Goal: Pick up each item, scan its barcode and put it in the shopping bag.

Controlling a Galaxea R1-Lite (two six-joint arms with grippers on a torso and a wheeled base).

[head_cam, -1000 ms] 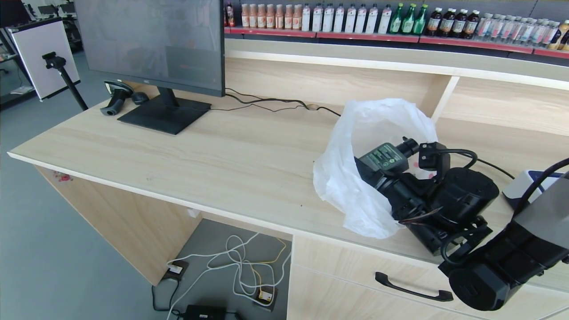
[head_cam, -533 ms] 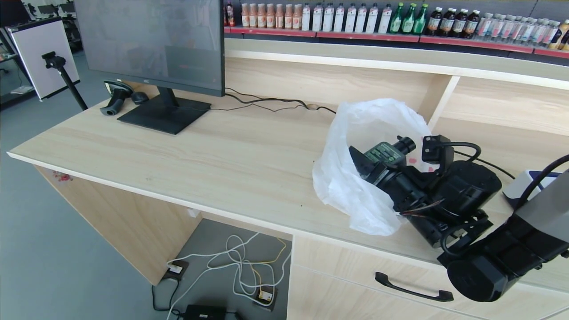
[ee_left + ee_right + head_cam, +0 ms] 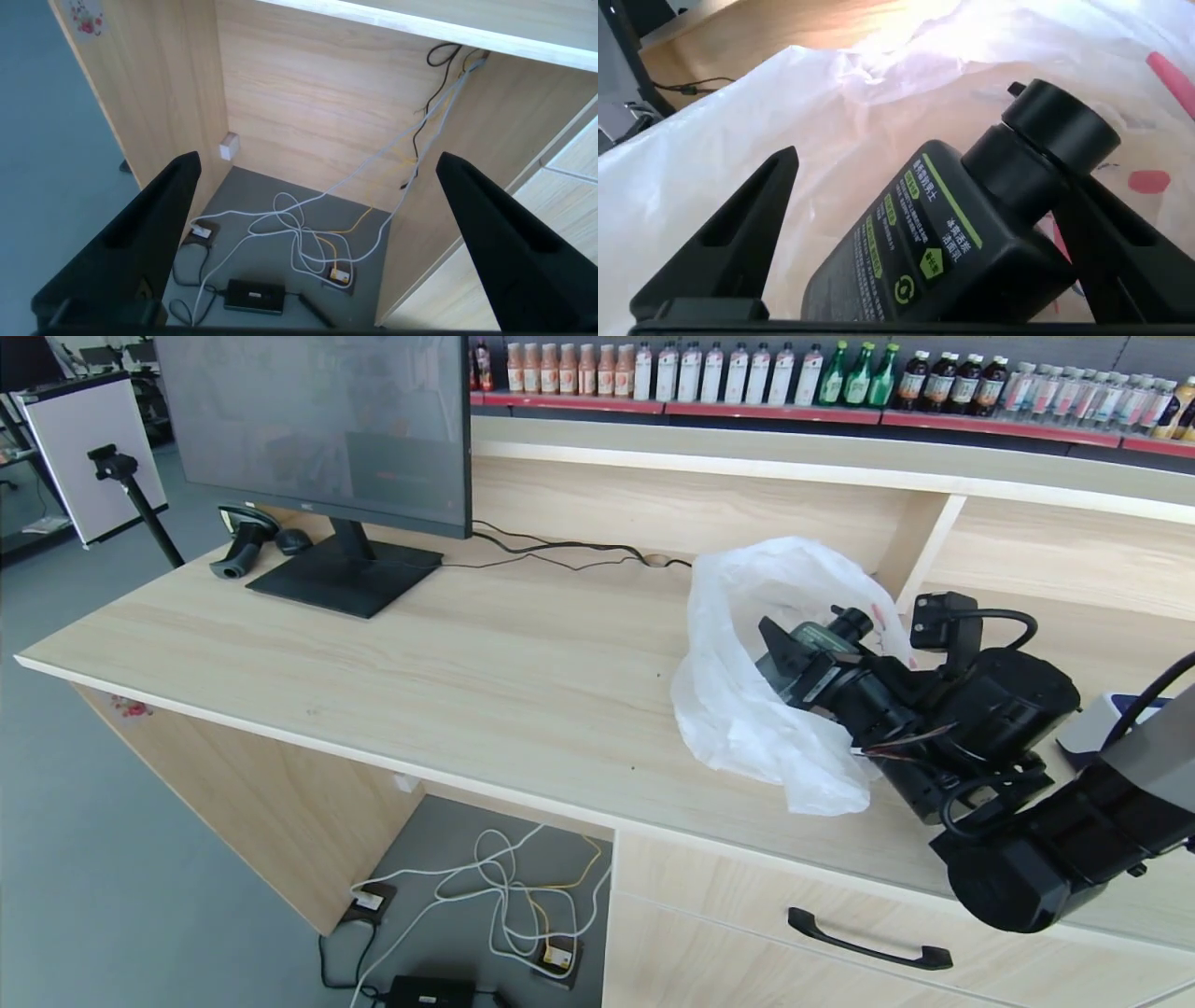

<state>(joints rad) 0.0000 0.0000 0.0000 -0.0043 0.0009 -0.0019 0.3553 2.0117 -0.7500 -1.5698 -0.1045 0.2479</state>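
Head view: the right gripper (image 3: 808, 663) sits in the mouth of the white bag (image 3: 747, 728), which stands on the counter (image 3: 467, 653) near its front edge. It is open and has let go of a dark bottle (image 3: 817, 637), tilted with the black cap uppermost, inside the bag's opening. The monitor (image 3: 317, 429) stands well apart at the far left.

Left wrist view: the left gripper (image 3: 318, 163) hangs below counter level with its fingers spread wide and nothing between them, above cables (image 3: 299, 233) on the floor.

Right wrist view: the bottle (image 3: 971, 233) lies between the fingers of the right gripper (image 3: 934, 173), with bag (image 3: 831, 121) film behind and around it.

The step is the drop into the bag. I judge it best to leave the bottle there and just back the open gripper out gently. The film is loose and light, so the arm should back out along its entry line, or the bag may be dragged toward the edge.
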